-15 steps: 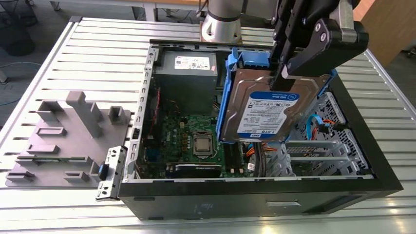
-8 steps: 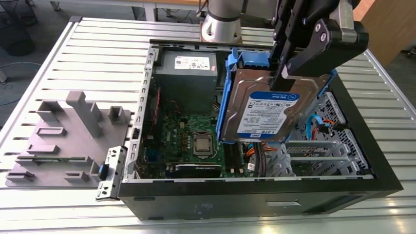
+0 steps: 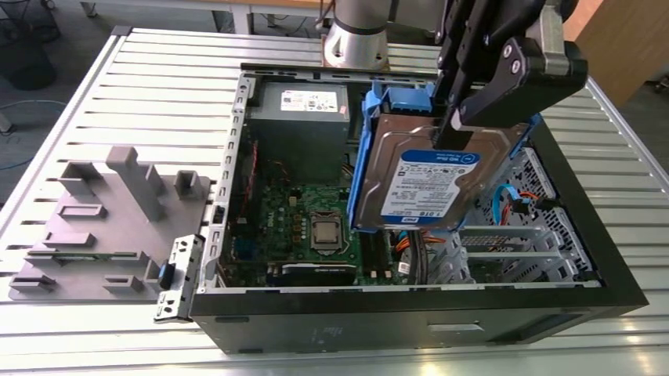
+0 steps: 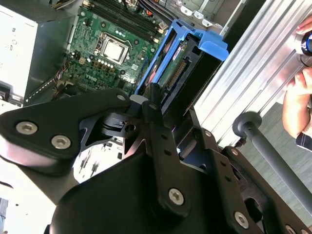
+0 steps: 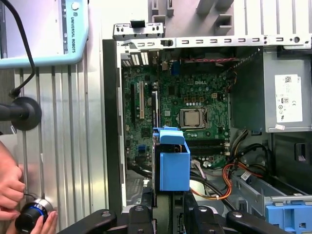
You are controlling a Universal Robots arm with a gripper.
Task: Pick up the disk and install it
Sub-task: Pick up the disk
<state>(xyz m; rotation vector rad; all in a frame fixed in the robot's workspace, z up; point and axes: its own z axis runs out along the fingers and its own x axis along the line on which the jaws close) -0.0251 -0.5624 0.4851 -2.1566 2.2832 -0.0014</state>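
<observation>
Disk [image 3: 424,176] pickup looks done on your side: it is clamped at its upper edge between the closed fingers of the gripper [image 3: 452,129], with its blue side rails [image 3: 368,149] attached. It hangs below the fingers, steeply tilted, label facing outward, over the open computer case [image 3: 418,291] and above the motherboard [image 3: 313,227]. Installing is what I judge is left; it sits in no bay yet. Your arm [image 3: 356,39] reaches down from above the case, wrist angled so the disk slants.

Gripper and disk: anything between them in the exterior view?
Nothing. In the exterior view the gripper is shut straight onto the edge of the disk, holding it tilted above the open computer case.
</observation>
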